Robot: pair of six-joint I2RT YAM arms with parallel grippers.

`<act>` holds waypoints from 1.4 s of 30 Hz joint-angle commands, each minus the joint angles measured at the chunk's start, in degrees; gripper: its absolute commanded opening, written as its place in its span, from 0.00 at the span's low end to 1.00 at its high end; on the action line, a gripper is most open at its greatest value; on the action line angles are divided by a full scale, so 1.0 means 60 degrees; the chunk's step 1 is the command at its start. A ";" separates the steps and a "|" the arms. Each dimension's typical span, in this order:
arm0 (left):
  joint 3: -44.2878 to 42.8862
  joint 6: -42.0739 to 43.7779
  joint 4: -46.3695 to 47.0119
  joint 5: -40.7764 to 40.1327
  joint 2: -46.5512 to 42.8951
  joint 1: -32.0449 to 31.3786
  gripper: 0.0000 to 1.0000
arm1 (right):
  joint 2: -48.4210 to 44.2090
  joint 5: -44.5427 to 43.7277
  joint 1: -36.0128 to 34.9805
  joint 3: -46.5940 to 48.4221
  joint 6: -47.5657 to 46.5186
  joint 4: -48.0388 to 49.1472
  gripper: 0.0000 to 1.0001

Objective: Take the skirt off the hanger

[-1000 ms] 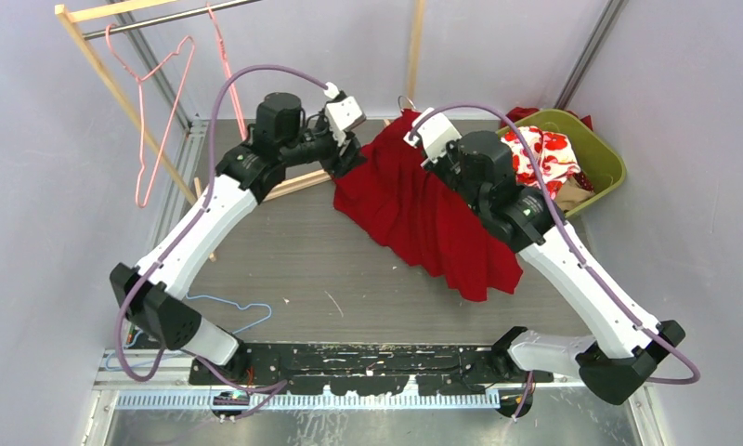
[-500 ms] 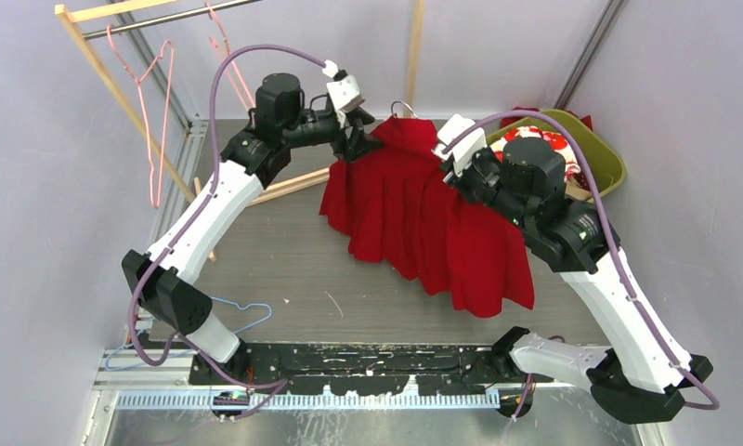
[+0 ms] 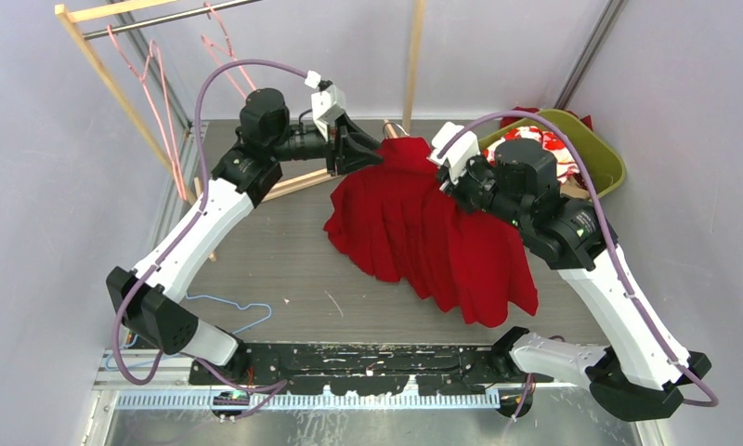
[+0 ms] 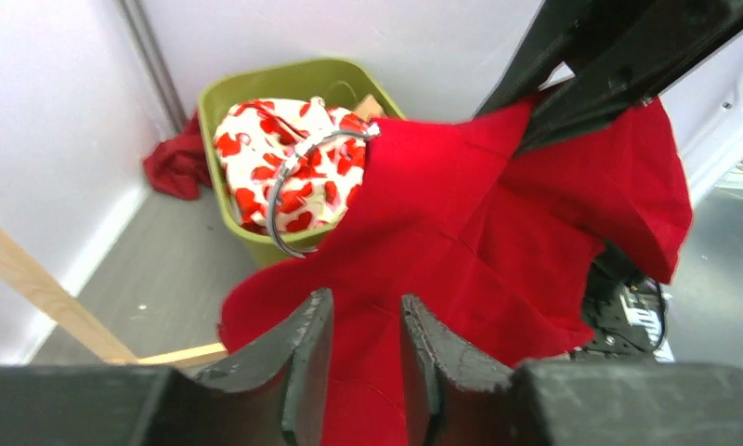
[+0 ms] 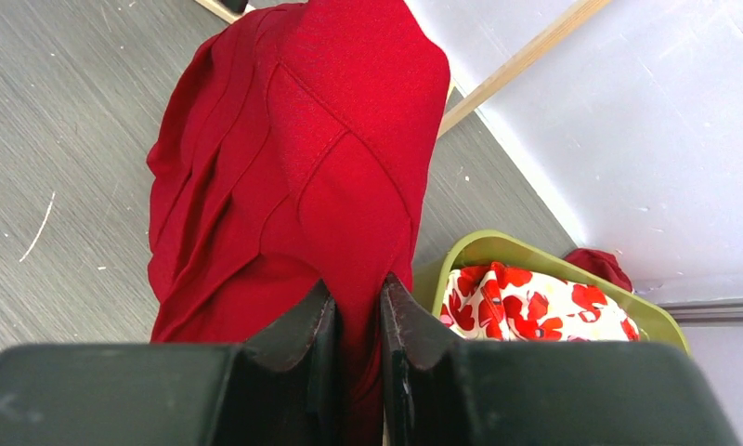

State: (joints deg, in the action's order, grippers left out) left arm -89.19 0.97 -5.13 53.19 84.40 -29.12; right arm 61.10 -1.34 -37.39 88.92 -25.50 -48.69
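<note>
The red skirt [image 3: 423,228] hangs between my two grippers, its hem trailing toward the table. The hanger is mostly hidden inside the waist; only its metal hook [image 3: 393,126] sticks out at the top, and it also shows in the left wrist view [image 4: 289,190]. My left gripper [image 3: 371,154] is at the left end of the waist, its jaws narrowly apart with red fabric [image 4: 461,232] between them [image 4: 366,302]. My right gripper [image 3: 448,173] is shut on a fold of the skirt [image 5: 349,139] at the right end of the waist [image 5: 358,283].
A green bin [image 3: 611,165] with a red-and-white floral cloth [image 3: 552,149] stands at the back right. A wooden rack [image 3: 117,93] with pink hangers [image 3: 154,70] stands at the back left. A blue hanger [image 3: 233,311] lies on the table near the left arm's base.
Only my right gripper is holding the skirt off the table. The right arm has moved toward the front. The pink hangers have swung on the rack.
</note>
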 commanded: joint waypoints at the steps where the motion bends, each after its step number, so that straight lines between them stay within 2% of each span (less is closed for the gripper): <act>1: 0.0306 -0.0462 0.0342 0.0722 -0.0069 0.0049 0.36 | -0.0072 0.0190 -0.0027 0.0891 0.0204 0.1299 0.01; 10: 0.0052 -0.0753 0.0227 0.1251 0.0640 0.0064 0.39 | -0.0028 0.0224 -0.0024 0.1175 0.0059 0.1086 0.01; 12: 0.0015 -0.0780 0.0175 0.1321 0.0824 0.0064 0.33 | -0.0055 0.0183 -0.0024 0.1178 0.0050 0.1103 0.01; 16: -0.0143 -0.0961 0.0001 0.1485 0.1074 0.0064 0.11 | -0.0105 0.0071 -0.0024 0.1146 0.0030 0.1143 0.01; 21: -0.0249 -0.0977 -0.0244 0.1689 0.1287 0.0057 0.00 | -0.0113 -0.0053 -0.0032 0.1150 0.0013 0.1258 0.01; 24: -0.0204 -0.0938 -0.0364 0.1679 0.1290 0.0071 0.00 | -0.0093 -0.0058 -0.0026 0.1179 -0.0002 0.1317 0.01; 25: -0.0215 -0.0887 -0.0488 0.1500 0.1298 0.0065 0.02 | -0.0069 -0.0047 -0.0030 0.1207 0.0001 0.1308 0.01; 27: -0.0248 -0.0798 -0.0715 0.1437 0.1333 0.0109 0.35 | -0.0040 -0.0040 -0.0024 0.1208 -0.0017 0.1286 0.01; 29: -0.0243 -0.0941 -0.0539 0.1548 0.1327 0.0197 0.50 | -0.0025 -0.0041 -0.0024 0.1227 -0.0013 0.1277 0.01; 31: -0.0262 -0.1007 -0.0384 0.1555 0.1311 0.0282 0.60 | -0.0017 -0.0045 -0.0024 0.1242 -0.0029 0.1226 0.01; 33: -0.0330 -0.1012 -0.0342 0.1469 0.1307 0.0431 0.66 | -0.0012 -0.0041 -0.0035 0.1274 -0.0015 0.1214 0.01; 35: -0.0387 -0.1047 -0.0248 0.1465 0.1328 0.0636 0.68 | -0.0016 -0.0028 -0.0032 0.1326 -0.0006 0.1177 0.01; 38: -0.0365 -0.1431 0.0357 0.1474 0.1430 0.0949 0.79 | -0.0023 -0.0040 -0.0024 0.1394 -0.0007 0.1130 0.01; 42: -0.0501 -0.1864 0.1021 0.1476 0.1724 0.1060 0.81 | -0.0018 -0.0051 -0.0031 0.1424 -0.0001 0.1092 0.01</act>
State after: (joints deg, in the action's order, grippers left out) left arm -89.10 -7.11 -5.56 62.24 93.34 -23.40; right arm 62.30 -2.52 -37.28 93.36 -25.54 -51.68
